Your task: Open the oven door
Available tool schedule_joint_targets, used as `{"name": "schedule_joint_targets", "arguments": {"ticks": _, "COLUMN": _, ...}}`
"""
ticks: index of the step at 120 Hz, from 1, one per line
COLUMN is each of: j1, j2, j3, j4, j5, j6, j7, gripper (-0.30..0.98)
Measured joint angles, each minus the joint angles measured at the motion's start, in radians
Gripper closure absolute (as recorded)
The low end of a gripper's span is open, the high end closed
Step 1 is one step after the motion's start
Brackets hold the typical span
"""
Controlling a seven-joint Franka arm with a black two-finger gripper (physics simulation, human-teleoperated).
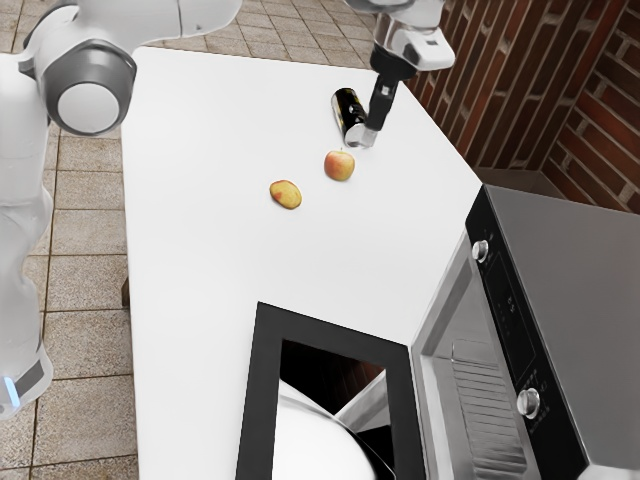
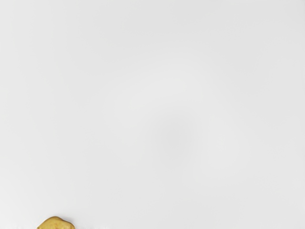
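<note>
Exterior view: arm (image 1: 160, 18) reaching over far desk (image 1: 200, 270), tool (image 1: 368, 135) pointing down, well apart from oven door (image 1: 261, 385); cannot tell if clenched.

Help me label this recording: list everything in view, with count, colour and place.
Oven, boxy metal: one, grey with black front, on the exterior view's right.
Oven door, rectangular, glass-windowed: one, black-framed, open beside the oven.
Round metallic knobs: two, silver, on the oven front.
Round apple: one, red-yellow, near the can.
Oblong potato-like item: one, yellow-red, beside the apple.
Cylindrical can: one, black, lying by the gripper.
Flat table: one, white, underneath.
Brick wall: red-brown, behind.
Tiled floor: beige.
Gripper: one, black.
Jointed arm: one, white-grey.
</note>
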Motion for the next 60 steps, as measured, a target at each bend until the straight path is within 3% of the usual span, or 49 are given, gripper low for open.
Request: {"name": "schedule_joint_targets", "arguments": {"ticks": 60, "j1": 0.001, "j2": -0.002, "j3": 0.008, "j4": -0.008, "j5": -0.034, "j6": -0.015, "j7": -0.193, "gripper": 0.0}}
